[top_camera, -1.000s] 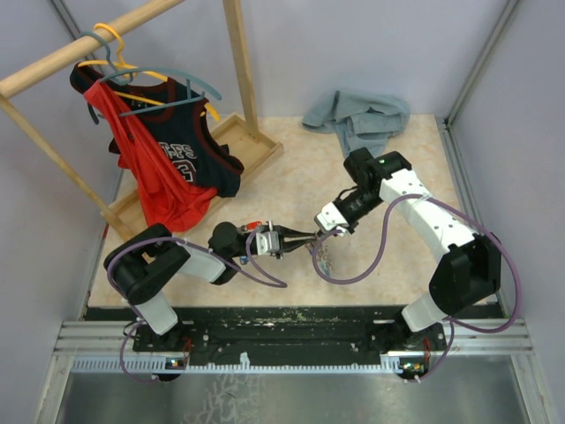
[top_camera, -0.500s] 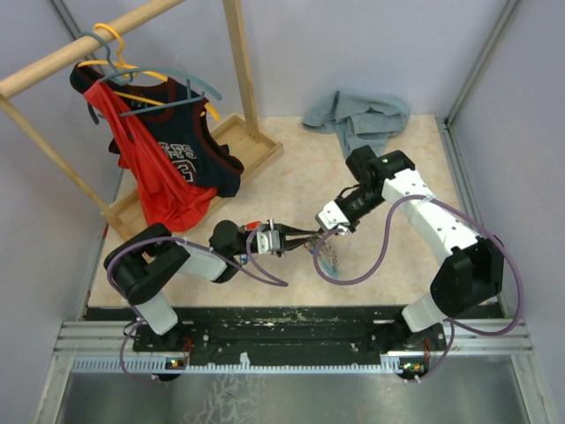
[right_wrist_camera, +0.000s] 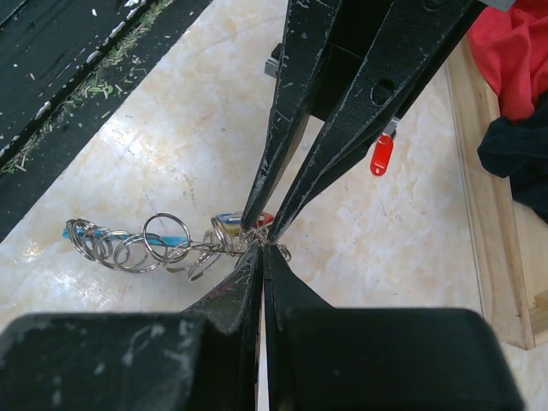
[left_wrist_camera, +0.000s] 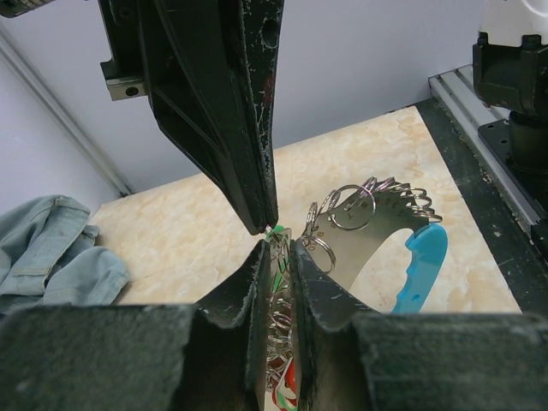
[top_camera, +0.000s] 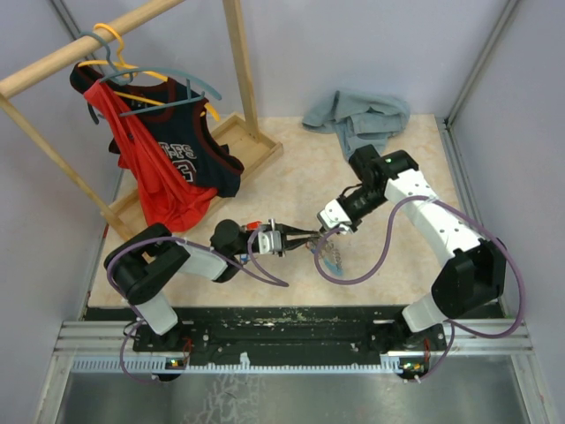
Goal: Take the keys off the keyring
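Left wrist view, left gripper (left_wrist_camera: 278, 250) jaws slightly parted, clamped on the keyring (left_wrist_camera: 280, 312), right wrist view, right gripper (right_wrist_camera: 262, 248) jaws fully closed, tips at that ring, keys (right_wrist_camera: 137, 248) strung sideways, top view, only a tiny bunch between arms.

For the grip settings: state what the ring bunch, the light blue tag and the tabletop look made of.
Bunch of thin silvery rings: metal, polished, by its glints. Curved light blue tag: likely plastic, smooth and matte. Beige veined tabletop: marble-look, perhaps laminate.
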`<state>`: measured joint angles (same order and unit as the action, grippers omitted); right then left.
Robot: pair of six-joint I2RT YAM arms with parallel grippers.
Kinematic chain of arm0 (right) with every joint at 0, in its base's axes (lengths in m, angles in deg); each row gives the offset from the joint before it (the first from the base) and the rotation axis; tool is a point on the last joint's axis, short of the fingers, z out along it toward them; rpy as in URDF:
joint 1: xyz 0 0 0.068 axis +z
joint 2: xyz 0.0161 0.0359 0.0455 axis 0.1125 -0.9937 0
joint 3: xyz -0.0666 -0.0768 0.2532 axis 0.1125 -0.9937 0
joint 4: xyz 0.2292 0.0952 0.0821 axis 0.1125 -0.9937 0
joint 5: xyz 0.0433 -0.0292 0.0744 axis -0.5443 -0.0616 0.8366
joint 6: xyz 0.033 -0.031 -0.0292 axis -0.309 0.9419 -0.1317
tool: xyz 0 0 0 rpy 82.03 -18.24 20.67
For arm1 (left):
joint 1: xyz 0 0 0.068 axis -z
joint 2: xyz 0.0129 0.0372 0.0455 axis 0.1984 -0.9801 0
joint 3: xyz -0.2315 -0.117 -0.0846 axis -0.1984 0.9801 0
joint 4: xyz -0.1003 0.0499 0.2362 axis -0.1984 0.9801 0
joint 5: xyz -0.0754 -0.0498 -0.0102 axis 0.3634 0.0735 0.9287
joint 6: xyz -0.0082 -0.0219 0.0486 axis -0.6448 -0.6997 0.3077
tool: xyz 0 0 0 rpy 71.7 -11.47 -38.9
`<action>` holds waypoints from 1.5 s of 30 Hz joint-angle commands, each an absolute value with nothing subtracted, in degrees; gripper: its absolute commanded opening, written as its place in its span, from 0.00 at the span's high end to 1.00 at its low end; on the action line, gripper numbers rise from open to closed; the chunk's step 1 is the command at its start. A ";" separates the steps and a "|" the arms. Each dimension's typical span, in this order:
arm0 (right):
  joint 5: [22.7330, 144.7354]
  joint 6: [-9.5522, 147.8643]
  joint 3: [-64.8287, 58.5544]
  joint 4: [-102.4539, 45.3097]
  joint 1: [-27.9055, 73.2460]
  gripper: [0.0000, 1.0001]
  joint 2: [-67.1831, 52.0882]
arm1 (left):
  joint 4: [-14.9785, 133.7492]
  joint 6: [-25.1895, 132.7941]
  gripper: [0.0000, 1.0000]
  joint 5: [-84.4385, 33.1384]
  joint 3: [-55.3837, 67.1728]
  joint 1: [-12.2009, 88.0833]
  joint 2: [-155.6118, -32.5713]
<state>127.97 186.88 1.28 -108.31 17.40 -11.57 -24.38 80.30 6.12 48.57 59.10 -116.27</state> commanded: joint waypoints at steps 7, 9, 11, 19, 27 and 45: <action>131.44 187.02 5.29 -109.51 16.72 1.00 -8.47 | -21.92 81.60 0.80 6.53 46.30 59.83 -115.58; 131.42 186.99 5.41 -109.60 16.75 1.00 -8.39 | -21.45 81.70 0.80 6.36 46.17 59.95 -115.62; 131.38 186.93 5.53 -109.67 16.75 1.00 -8.32 | -21.20 81.81 0.80 6.07 46.07 59.90 -115.54; 131.96 187.45 5.33 -109.80 16.75 1.00 -8.53 | -20.94 81.74 0.80 5.65 45.82 59.98 -115.63; 132.43 187.79 5.17 -109.91 16.74 1.00 -8.73 | -20.11 81.88 0.81 5.32 45.48 60.02 -115.72; 131.23 189.05 4.40 -110.45 15.77 1.00 -8.46 | -21.66 81.80 1.00 2.93 47.20 59.94 -114.09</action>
